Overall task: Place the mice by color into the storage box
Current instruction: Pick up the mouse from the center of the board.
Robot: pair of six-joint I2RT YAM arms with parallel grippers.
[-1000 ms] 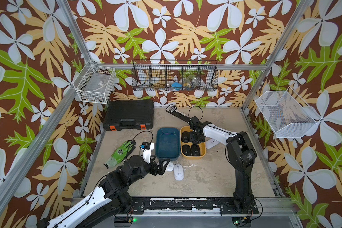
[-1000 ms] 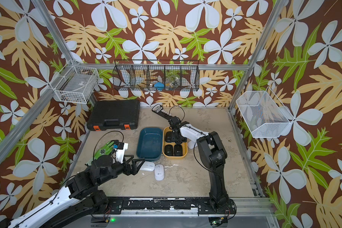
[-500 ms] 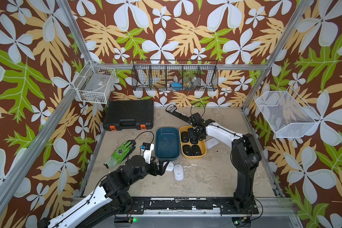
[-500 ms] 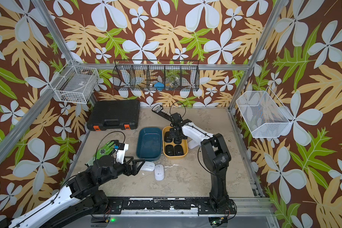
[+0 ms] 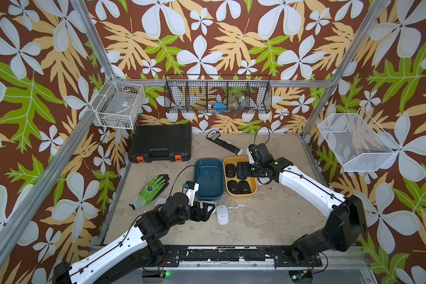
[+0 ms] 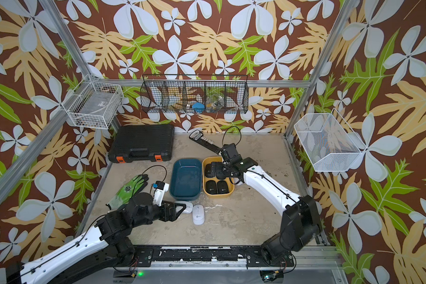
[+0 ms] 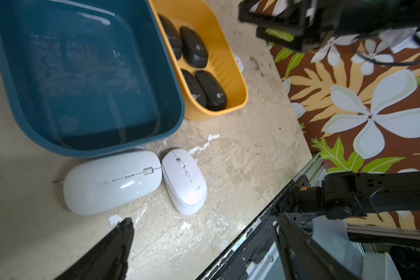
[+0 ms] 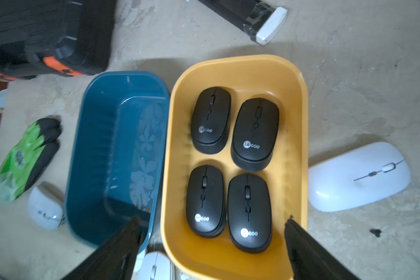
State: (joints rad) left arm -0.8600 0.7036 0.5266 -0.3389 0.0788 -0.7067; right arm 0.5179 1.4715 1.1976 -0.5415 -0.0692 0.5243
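Four black mice [image 8: 249,211] lie side by side in the yellow storage box [image 8: 298,116]. The blue storage box [image 8: 117,157] beside it holds nothing. My right gripper [image 8: 212,218] hangs open over the yellow box [image 5: 241,195], in both top views above its far half [image 6: 219,169]. White mice lie on the floor: a long one [image 7: 112,181] and a short one [image 7: 183,180] before the blue box [image 7: 175,116], one [image 8: 359,177] beside the yellow box, one [image 8: 45,211] near the glove. My left gripper [image 7: 204,218] is open just short of the first pair [image 5: 222,214], holding nothing.
A green glove [image 5: 151,190] lies left of the blue box [image 5: 207,196]. A black tool case [image 5: 161,145] and a black bar with a white end [image 5: 223,143] sit at the back. Wire baskets [image 5: 218,97] hang on the walls. The metal frame rail [image 7: 264,232] runs close to my left gripper.
My right gripper has opened wide and risen out of the yellow box, leaving the fourth black mouse inside. The left arm has barely moved.
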